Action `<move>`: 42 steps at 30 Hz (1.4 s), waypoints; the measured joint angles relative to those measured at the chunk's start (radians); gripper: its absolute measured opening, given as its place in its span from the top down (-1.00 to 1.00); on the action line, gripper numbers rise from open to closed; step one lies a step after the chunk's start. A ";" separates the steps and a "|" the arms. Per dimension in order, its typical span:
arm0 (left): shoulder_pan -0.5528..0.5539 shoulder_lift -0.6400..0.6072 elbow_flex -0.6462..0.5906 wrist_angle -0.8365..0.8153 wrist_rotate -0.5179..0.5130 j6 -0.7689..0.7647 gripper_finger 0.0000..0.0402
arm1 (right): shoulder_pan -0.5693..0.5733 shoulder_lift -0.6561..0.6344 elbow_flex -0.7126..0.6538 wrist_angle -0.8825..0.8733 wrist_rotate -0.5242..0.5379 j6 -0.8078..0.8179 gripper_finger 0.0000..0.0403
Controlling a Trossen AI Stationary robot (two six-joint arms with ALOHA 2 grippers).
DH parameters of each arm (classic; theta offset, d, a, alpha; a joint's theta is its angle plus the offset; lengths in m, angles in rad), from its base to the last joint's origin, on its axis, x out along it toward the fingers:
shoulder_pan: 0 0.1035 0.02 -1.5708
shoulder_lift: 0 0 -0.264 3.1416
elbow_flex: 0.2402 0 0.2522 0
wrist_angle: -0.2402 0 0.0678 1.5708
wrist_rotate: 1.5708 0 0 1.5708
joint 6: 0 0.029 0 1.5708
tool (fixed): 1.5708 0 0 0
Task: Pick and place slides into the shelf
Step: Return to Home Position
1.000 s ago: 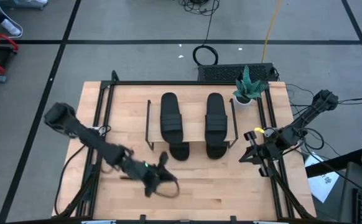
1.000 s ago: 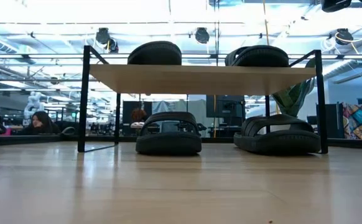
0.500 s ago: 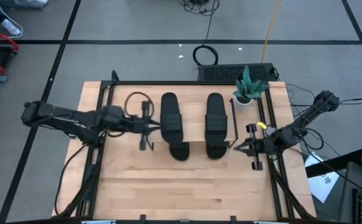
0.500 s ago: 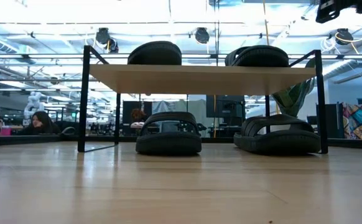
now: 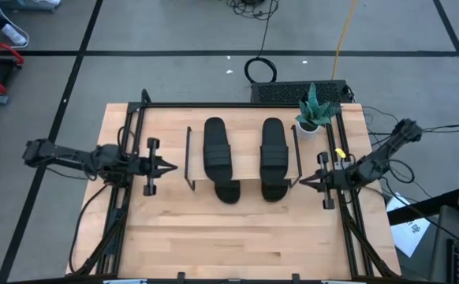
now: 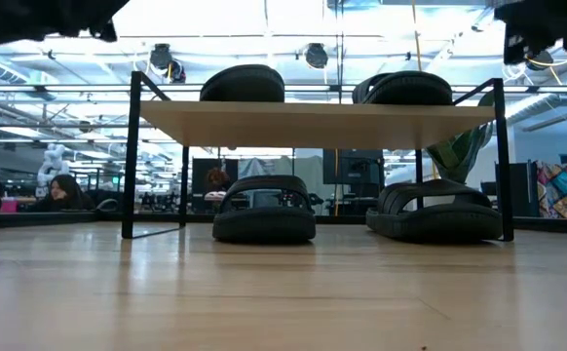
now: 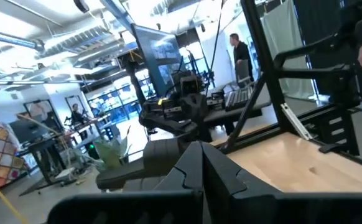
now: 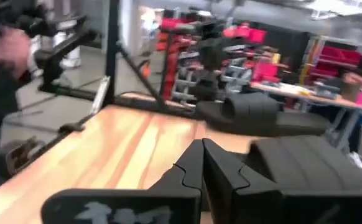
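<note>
Four black slides are at the shelf (image 5: pixel 243 162). Two lie flat on its light plank top (image 6: pixel 313 123), the left one (image 5: pixel 216 148) and the right one (image 5: pixel 273 147). Two stand on the table under it, their ends (image 5: pixel 228 192) (image 5: pixel 273 191) sticking out at the near side; in the low view they are the left (image 6: pixel 264 211) and right (image 6: pixel 437 211) slides. My left gripper (image 5: pixel 173 166) is shut and empty, left of the shelf. My right gripper (image 5: pixel 299 181) is shut and empty, just right of it. Both point level at the shelf.
A small potted plant (image 5: pixel 315 110) stands at the shelf's far right corner. Black rails (image 5: pixel 125 158) run along the table's left, right and far edges. Bare wood (image 5: pixel 237 237) lies between the shelf and the near edge. People sit in the room beyond (image 6: pixel 64 191).
My left gripper swung from the table's near middle toward the far edge to the shelf's left side, then drew back toward the left edge and levelled out. My right gripper turned level and shifted slightly toward the far edge. The slides stayed still.
</note>
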 joint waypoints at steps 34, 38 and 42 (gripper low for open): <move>0.242 -0.148 -0.039 -0.224 0.035 0.026 1.00 | -0.305 -0.293 0.027 -0.261 -0.162 0.141 1.00; 0.280 -0.148 -0.039 -0.228 0.101 0.004 1.00 | -0.349 -0.293 0.021 -0.252 -0.252 0.153 1.00; 0.285 -0.148 -0.039 -0.263 0.135 -0.044 1.00 | -0.356 -0.293 0.021 -0.259 -0.376 0.129 1.00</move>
